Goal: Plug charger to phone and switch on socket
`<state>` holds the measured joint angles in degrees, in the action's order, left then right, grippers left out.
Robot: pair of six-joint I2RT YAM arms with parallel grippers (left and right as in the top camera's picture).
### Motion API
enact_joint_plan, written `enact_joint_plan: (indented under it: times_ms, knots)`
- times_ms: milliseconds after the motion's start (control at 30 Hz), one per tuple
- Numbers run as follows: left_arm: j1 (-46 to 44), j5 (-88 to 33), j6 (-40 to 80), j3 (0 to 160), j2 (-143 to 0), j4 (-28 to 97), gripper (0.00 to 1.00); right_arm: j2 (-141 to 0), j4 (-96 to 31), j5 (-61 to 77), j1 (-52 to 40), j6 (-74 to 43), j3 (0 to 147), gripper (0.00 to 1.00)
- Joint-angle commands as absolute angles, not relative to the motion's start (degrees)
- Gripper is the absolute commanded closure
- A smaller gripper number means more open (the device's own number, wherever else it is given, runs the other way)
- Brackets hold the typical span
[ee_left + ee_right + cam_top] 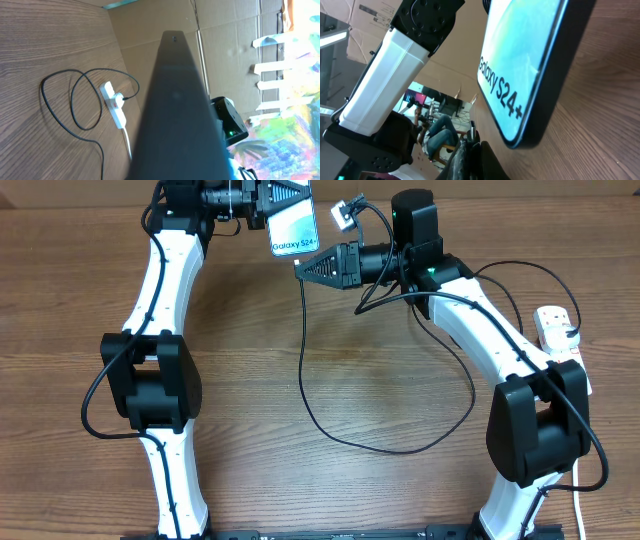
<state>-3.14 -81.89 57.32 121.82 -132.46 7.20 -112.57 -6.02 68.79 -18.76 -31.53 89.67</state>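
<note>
While the left gripper is clamped on the phone, we see the phone's long axis run toward the right gripper — closed on the charger at its connector tip, just beside the phone's lower end. The socket lies well apart — at the table's right edge.

- Brown wood-grain laminate tabletop filling the overhead view, grain running from 9 to 3 o'clock, evenly lit.
- In the left wrist view, plain brown creased cardboard wall from 12 to 2 o'clock.
- Narrow teal strip at 11 o'clock.
- Flat white strips at 2 o'clock, beside a bright pink, yellow and blue painted sheet at 4 o'clock.
- In the right wrist view, brown labelled cardboard boxes at 10 o'clock, glaring white light bar at 9 o'clock, blurred seated figure in blue jeans at 7 o'clock.
</note>
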Motion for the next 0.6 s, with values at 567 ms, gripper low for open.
enact_joint_plan:
  times_ms: [567]
  knots:
    - [-4.08,-85.01,62.83,122.02,-130.39,6.61,0.96,-111.98,-5.56,66.94,-18.57,-31.77,90.06,0.96]
